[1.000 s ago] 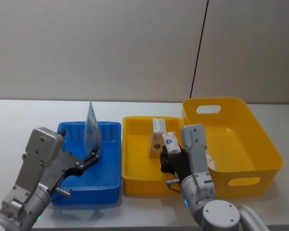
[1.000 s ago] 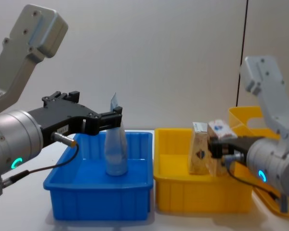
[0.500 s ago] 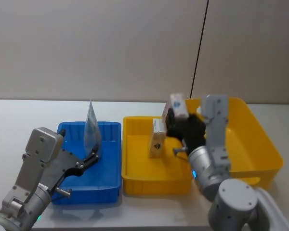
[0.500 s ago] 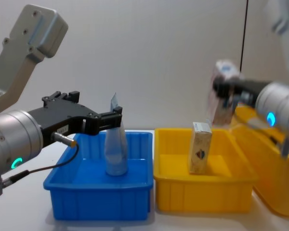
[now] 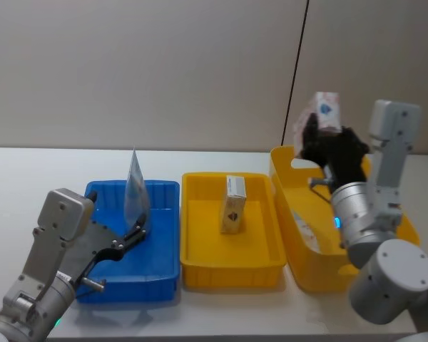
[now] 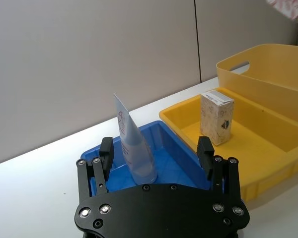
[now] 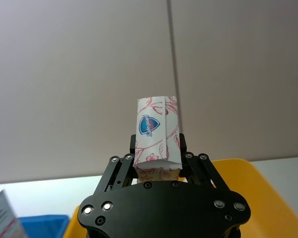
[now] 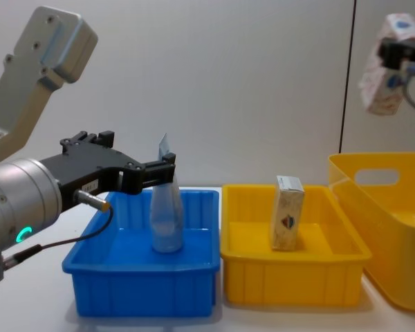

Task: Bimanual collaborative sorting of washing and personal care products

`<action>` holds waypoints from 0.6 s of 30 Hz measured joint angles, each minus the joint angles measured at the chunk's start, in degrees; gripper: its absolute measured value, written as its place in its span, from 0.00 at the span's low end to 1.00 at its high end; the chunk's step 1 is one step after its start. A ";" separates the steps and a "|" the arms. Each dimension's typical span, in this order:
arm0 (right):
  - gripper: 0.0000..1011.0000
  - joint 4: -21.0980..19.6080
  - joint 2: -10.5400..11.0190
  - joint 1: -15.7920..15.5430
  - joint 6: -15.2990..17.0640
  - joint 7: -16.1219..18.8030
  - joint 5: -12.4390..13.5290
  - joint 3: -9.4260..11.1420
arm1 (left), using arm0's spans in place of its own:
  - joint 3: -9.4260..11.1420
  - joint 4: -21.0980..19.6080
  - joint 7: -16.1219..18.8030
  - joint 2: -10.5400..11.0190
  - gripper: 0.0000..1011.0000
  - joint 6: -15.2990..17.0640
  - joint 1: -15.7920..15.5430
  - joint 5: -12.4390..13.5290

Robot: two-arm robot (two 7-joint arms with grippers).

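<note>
A pale pouch [image 5: 136,189] stands upright in the blue bin [image 5: 128,288]. My left gripper [image 5: 140,229] is open at the pouch's upper part, its fingers [image 6: 204,151] apart on either side of the pouch [image 6: 134,148]. A cream box [image 5: 233,204] stands upright in the small yellow bin [image 5: 228,274]. My right gripper [image 5: 322,139] is raised high over the large yellow bin [image 5: 321,271], shut on a white box [image 5: 322,114] with a pink floral print and a blue-red emblem [image 7: 151,125]. In the chest view that box [image 8: 384,66] hangs at the top right.
The three bins stand side by side on a white table [image 5: 28,178]: blue on the left, small yellow in the middle, large yellow with handle cutouts [image 8: 401,277] on the right. A plain wall stands behind.
My right gripper has lifted the floral box out of the small yellow bin, up and to the right, over the large yellow bin. The left arm and the pouch have not moved.
</note>
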 joint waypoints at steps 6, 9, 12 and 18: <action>0.36 -2.11 0.62 -1.03 2.06 -2.10 -0.43 2.75 | 0.00 0.00 0.00 0.00 0.99 0.00 0.00 0.00; 0.35 -2.95 0.93 -1.67 3.43 -3.02 -0.76 4.00 | 0.00 0.00 0.00 0.00 0.99 0.00 0.00 0.00; 0.35 -3.43 1.13 -2.09 4.76 -3.69 -1.00 4.79 | 0.00 0.00 0.00 0.00 0.99 0.00 0.00 0.00; 0.35 -4.30 1.72 -3.33 8.70 -5.08 -1.65 6.79 | 0.00 0.00 0.00 0.00 0.99 0.00 0.00 0.00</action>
